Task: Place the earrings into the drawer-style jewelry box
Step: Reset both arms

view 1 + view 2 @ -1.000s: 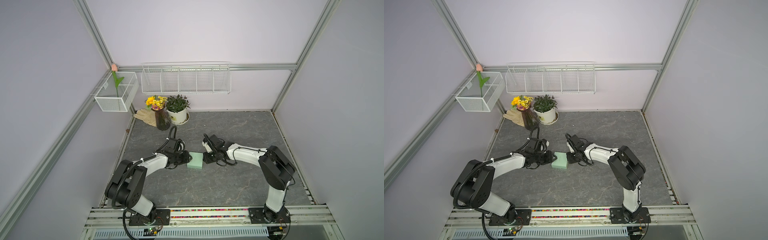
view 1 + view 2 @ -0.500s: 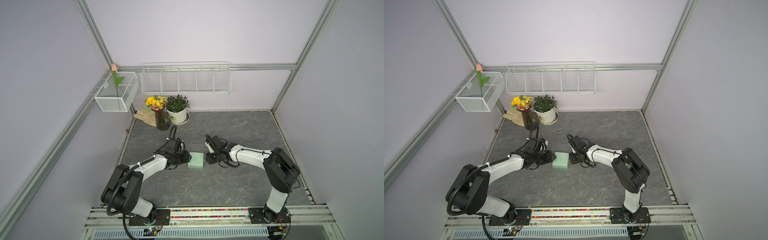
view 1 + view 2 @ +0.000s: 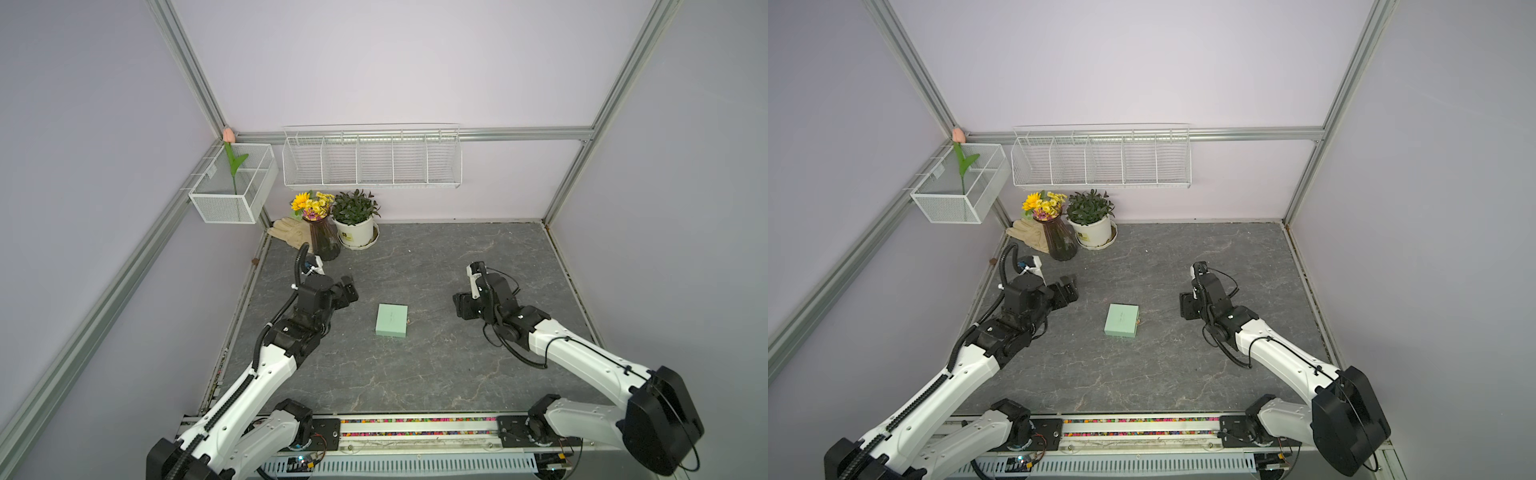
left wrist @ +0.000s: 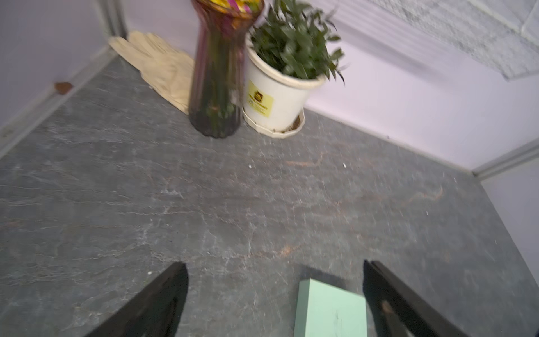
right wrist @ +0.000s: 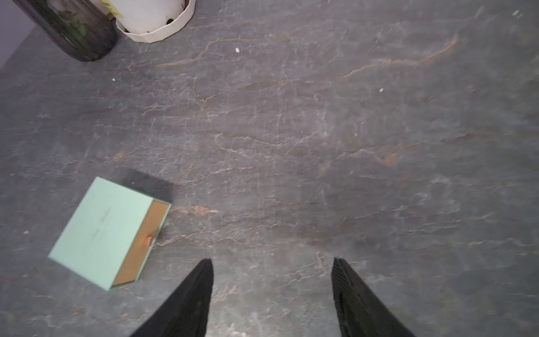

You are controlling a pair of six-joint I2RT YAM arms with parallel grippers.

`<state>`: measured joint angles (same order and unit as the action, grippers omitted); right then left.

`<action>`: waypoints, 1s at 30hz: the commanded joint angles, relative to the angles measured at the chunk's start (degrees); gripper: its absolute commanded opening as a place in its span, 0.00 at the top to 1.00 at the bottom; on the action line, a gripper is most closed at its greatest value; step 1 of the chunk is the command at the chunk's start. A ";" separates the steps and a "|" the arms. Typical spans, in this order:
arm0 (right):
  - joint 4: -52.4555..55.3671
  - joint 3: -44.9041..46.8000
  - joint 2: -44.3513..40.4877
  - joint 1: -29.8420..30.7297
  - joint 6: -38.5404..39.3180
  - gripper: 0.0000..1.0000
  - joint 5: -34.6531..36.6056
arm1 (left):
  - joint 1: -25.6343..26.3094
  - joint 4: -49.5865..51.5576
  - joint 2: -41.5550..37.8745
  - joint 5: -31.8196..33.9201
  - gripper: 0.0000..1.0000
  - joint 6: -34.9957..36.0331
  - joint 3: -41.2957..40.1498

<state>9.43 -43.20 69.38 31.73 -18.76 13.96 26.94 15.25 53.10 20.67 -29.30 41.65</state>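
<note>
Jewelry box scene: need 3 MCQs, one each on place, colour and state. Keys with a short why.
1. Where is the small flat mint-green cardboard jewelry box?
A. in a wire basket
B. on the grey stone-look tabletop
C. on a plant pot

2. Its drawer front is:
A. tan
B. red
C. black

3. The left claw and right claw are:
A. both shut
B. both open, empty
C. both gripping the box

Key:
1 B: both top views show it lying flat there, with nothing touching it.
2 A: the right wrist view shows the tan face.
3 B: each wrist view shows its claw spread wide, gripping nothing.
</note>
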 commanded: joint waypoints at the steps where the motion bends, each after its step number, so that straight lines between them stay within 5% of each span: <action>1: -4.18 1.97 -2.32 -4.03 3.04 0.15 3.37 | -1.14 -4.65 -1.15 12.78 0.00 2.74 -2.29; 3: -7.78 3.94 -3.38 -7.70 3.17 0.04 2.98 | -2.80 -9.00 -0.95 14.30 0.00 7.24 -3.48; 5: -11.44 6.01 -3.88 -11.00 3.58 0.11 3.27 | -3.46 -13.80 -0.39 17.16 0.00 11.67 -5.61; 9: -16.51 8.76 -3.88 -16.45 5.57 0.12 4.56 | -4.50 -28.11 0.54 22.11 0.00 23.97 -12.54; 17: -31.35 12.55 2.74 -22.30 13.57 0.12 10.92 | -9.25 -39.23 9.45 22.49 0.00 29.39 -17.57; 27: -48.69 17.98 11.99 -26.46 20.55 0.12 8.37 | -12.46 -55.39 27.20 17.58 0.00 33.93 -17.23; 30: -54.10 19.68 13.52 -27.54 20.35 0.12 6.85 | -12.86 -51.80 29.01 15.71 0.00 33.01 -14.17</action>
<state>-35.16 -24.62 82.28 5.13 -0.58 22.17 14.70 -33.65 81.12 38.65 2.33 24.47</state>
